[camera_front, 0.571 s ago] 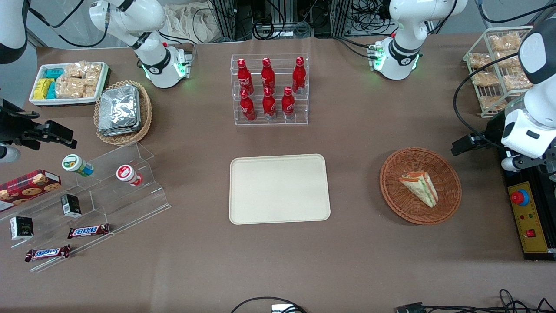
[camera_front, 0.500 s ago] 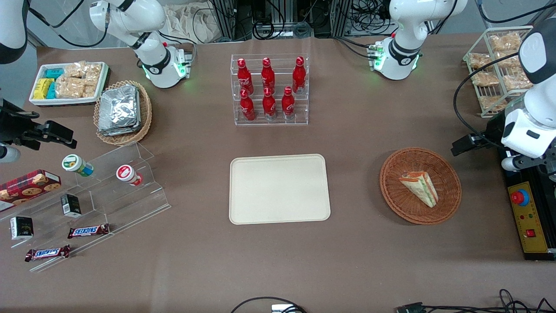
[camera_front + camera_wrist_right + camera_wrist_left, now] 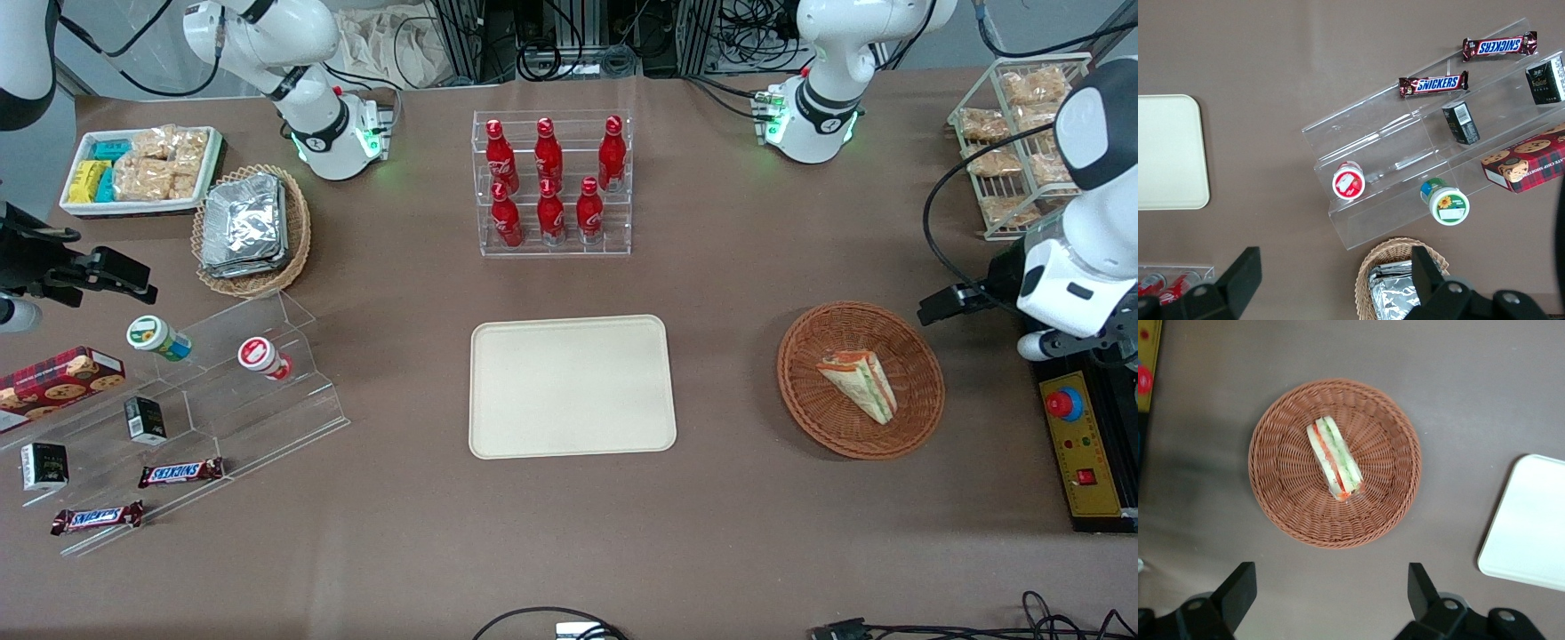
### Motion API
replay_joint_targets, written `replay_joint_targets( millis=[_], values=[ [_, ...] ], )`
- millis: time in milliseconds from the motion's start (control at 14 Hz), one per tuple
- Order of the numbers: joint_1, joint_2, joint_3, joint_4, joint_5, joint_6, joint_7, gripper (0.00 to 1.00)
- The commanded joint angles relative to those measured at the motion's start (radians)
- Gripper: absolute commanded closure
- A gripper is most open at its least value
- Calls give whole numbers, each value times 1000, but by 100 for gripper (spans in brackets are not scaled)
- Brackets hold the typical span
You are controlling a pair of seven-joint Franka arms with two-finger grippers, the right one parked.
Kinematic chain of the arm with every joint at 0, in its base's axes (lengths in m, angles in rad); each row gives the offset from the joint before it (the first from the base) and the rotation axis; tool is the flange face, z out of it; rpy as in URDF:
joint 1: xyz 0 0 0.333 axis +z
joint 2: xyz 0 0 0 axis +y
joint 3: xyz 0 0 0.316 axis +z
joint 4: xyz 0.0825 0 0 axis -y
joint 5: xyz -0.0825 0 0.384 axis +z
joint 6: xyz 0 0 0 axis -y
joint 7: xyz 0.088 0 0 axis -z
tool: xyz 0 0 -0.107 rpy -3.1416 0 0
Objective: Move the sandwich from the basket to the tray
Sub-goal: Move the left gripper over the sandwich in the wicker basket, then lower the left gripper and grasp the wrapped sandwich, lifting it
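Brown tabletop (image 3: 765,533) cloth carries everything in play: a flat rectangular cream-beige tray (image 3: 571,387) with rounded corners lies bare at the middle, and toward the working arm's end sits a round, shallow, reddish-brown woven wicker basket (image 3: 861,380). Inside that basket rests the small triangular sandwich (image 3: 860,383) of pale bread with orange-red and green filling in clear wrap, lying near the bowl's centre and still untouched. The left arm's gripper (image 3: 1328,590) hangs high above the tabletop just beside the basket, its two black fingers (image 3: 1237,590) spread wide and holding nothing. Seen from the front, the sandwich's long axis runs diagonally, from a blunt end farther from the camera and nearer the tray to a narrow tip nearer the camera and nearer the working arm's end; its striped filling edge faces upward. The likely trouble comes from that slant: if the fingers come down without turning to straddle the short width, they may press on the ends or on the sloping faces and squeeze the wedge out sideways. The slick wrap could let it slip during the lift, and the soft bread would probably crush under a hard close. A descent too near the raised wicker rim might also catch a finger and drag the light basket across the cloth.
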Motion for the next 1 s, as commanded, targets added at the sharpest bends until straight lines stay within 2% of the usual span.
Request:
replay_joint_targets(
  millis=[0, 143, 357, 571, 929],
  values=[
    [-20, 69, -5, -6, 19, 8, -200, 0],
    [-20, 103, -5, -66, 16, 112, -286, 0],
    [-23, 118, -4, -218, 19, 356, -446, 0],
    [-20, 163, -1, -319, 19, 528, -463, 0],
    [-11, 223, 4, -430, 17, 676, -465, 0]
  ],
)
